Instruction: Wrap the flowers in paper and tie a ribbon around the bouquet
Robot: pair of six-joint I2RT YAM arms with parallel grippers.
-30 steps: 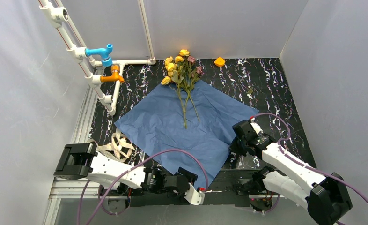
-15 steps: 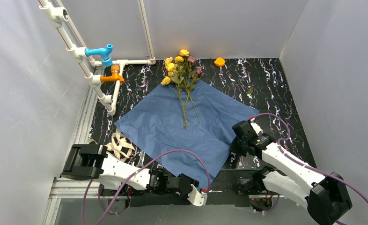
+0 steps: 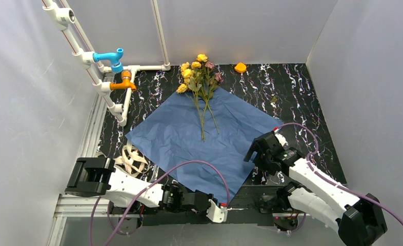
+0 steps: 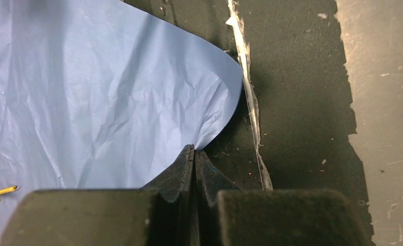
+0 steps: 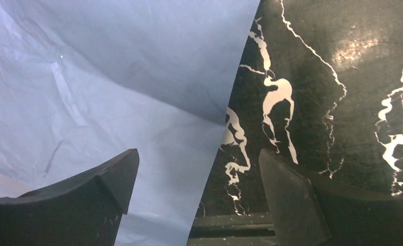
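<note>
Ribbon partly hidden behind left arm.

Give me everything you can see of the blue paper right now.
The paper is a large thin blue sheet, creased, lying flat on the marbled table like a diamond. The flowers lie on it, heads past its far corner. The left gripper is shut on its edge by the near corner, puckering it. The right gripper stands open over its right edge.

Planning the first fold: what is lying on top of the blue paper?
The flowers: stems lie across the middle of the paper, heads past its far corner. The left end effector is shut on its near corner. Anything beneath the sheet is covered.
</note>
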